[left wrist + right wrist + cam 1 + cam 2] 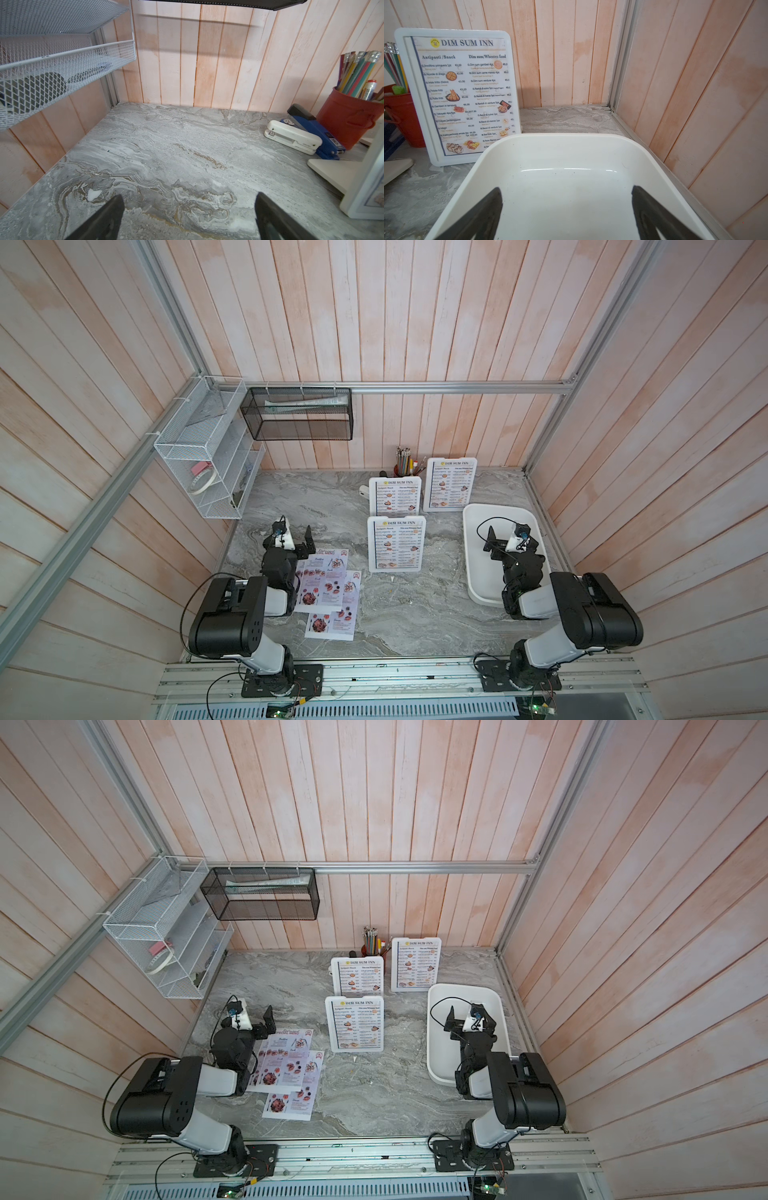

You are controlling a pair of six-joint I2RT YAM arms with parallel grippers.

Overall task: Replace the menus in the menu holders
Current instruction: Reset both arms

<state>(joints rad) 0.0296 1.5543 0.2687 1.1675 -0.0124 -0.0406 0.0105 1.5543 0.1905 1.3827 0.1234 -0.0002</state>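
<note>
Three white menu holders stand upright at mid-table in both top views: a near one [397, 545] [354, 1024], one behind it [395, 496] and one at the back right [451, 485]. Each shows a blue-bordered "Dim Sum Inn" menu [463, 93]. Red-titled Special Menu sheets [326, 580] [286, 1065] lie flat and overlapping at the left. My left gripper [293, 531] [189, 199] hovers open just behind those sheets, over bare marble. My right gripper [512, 531] [566, 193] hangs open over the white tray [498, 508] [571, 138], nothing between its fingers.
A red pencil cup [403, 466] [345, 120] and two staplers, white [291, 137] and blue [320, 133], sit at the back wall behind the holders. A white wire rack [203, 456] and a black mesh basket [299, 414] hang on the left and back walls.
</note>
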